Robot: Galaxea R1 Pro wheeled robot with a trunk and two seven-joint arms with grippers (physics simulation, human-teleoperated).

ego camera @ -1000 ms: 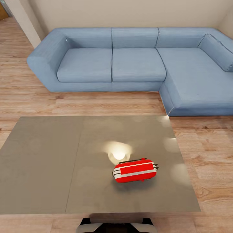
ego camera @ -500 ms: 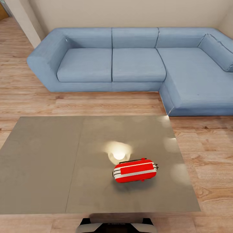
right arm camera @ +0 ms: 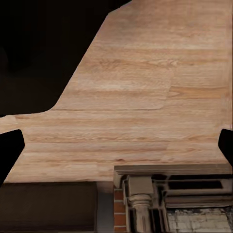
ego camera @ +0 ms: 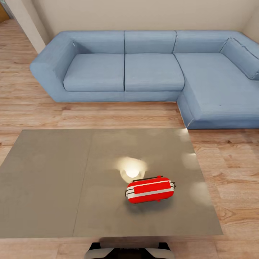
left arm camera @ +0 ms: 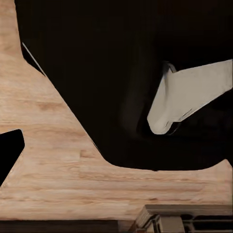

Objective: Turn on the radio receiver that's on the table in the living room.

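The radio receiver (ego camera: pixel 150 189) lay on its back on the worktop (ego camera: pixel 46 187), its handle side turned toward the sofa (ego camera: pixel 144 72) and its red rounded-rectangle shell crossed by a pale silver band. Lying flat like that, it would not tip under a press from above, which probably suits a switch-on by touch; its dial could not be made out from the head camera. It sat on the side of the worktop's seam (ego camera: pixel 82 180) nearer the sofa's chaise, close to the edge by the robot's base (ego camera: pixel 129 250).

The worktop was a low, flat grey rectangle with a glossy top; just beside the radio, on its sofa side, a bright lamp reflection (ego camera: pixel 131 168) pooled on the sheen, with fainter pale patches nearby. The base, dark and rounded, showed right at the worktop's near edge, so the robot appeared parked within reach, with no arm yet raised over the radio.

Beyond the worktop ran light wood plank floor (ego camera: pixel 32 111), then the blue L-shaped sofa with soft, finely woven cushions against a beige wall.

Both wrist cameras looked down on that plank floor, past dark shapes at their edges, which suggested lowered arms. Whether the left pincer or the right pincer was released or clenched could not be told.
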